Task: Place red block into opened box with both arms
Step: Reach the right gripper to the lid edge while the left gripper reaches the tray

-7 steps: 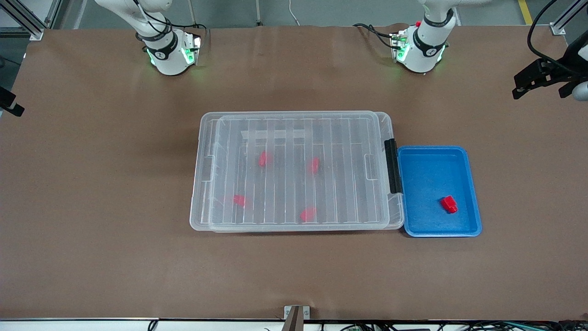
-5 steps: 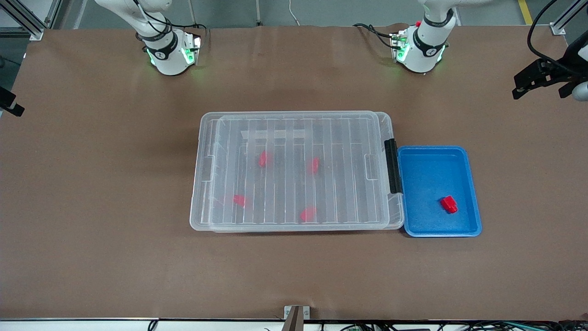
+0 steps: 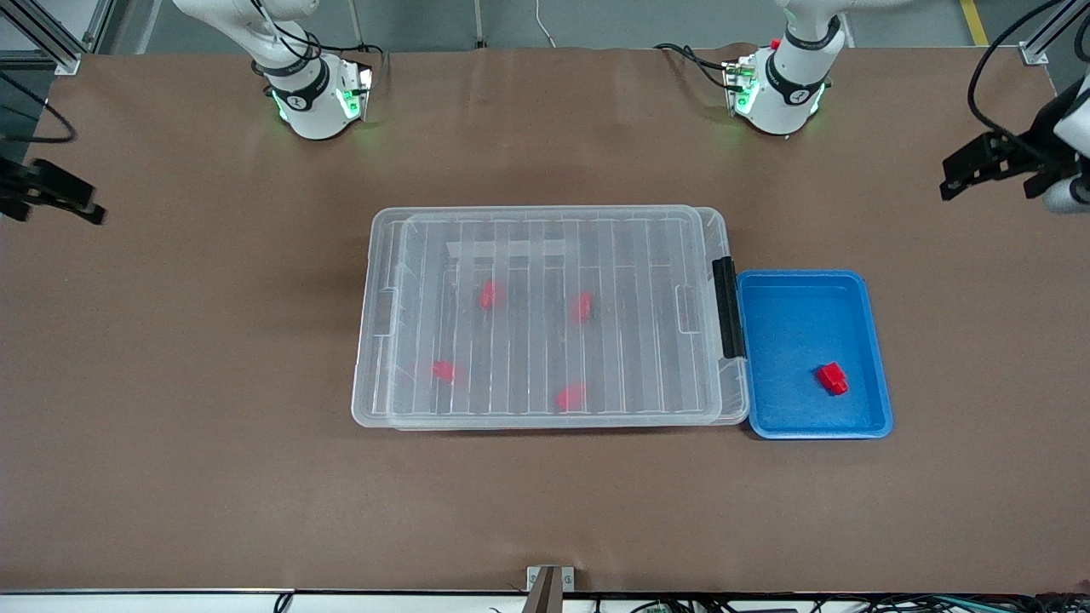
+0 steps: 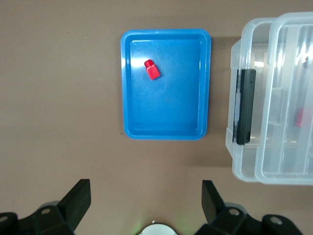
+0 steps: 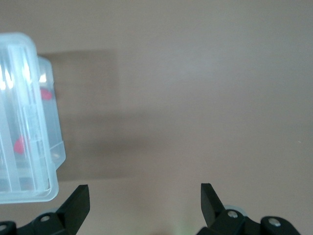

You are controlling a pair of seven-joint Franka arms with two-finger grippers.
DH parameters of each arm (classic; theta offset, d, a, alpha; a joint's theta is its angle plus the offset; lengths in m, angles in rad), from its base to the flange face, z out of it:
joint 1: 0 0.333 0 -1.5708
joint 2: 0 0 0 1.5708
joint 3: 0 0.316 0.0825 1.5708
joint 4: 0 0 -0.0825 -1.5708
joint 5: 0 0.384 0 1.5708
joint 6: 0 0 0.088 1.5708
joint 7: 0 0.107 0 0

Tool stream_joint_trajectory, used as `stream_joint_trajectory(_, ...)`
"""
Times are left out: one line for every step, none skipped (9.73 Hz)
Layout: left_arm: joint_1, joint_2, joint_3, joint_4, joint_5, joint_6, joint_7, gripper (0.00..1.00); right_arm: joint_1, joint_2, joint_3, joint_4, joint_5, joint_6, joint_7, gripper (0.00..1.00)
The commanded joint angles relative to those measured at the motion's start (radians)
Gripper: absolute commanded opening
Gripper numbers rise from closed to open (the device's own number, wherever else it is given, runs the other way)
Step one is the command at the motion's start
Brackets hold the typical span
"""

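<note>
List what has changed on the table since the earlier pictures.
The right gripper has come farther in over the table's end, and the left gripper has shifted slightly at its own end; both are open, holding nothing. The box, blue tray and red block stayed put.

White arm bases (image 3: pixel 311 98) with black joint bands, green indicator lights, black cabling; black 2-finger grippers (image 4: pixel 144 196).

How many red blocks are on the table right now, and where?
5. One red block lies in the blue tray. Four more show through the box's clear ribbed lid. The ribs might hide others.
</note>
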Motion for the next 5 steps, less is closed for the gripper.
stream_joint_trajectory(-0.001,0.108,-0.002,-0.029,0.006,0.096,-0.018,1.00,0.087,0.099,0.033,-0.018,-0.008,0.031,0.069,1.00)
stream_joint_trajectory(0.002,0.148,-0.002,-0.049,0.006,0.149,-0.018,1.00,0.083,0.145,0.106,-0.027,-0.008,0.061,0.164,1.00)
stream_joint_trajectory(0.004,0.182,-0.002,-0.092,0.006,0.221,-0.018,1.00,0.081,0.191,0.169,-0.050,-0.009,0.132,0.227,1.00)
stream_joint_trajectory(0.010,0.197,-0.001,-0.152,0.004,0.304,-0.021,1.00,0.087,0.229,0.193,-0.085,-0.008,0.216,0.240,1.00)
stream_joint_trajectory(0.027,0.207,0.002,-0.213,0.004,0.387,-0.023,1.00,0.090,0.267,0.226,-0.106,-0.009,0.276,0.257,1.00)
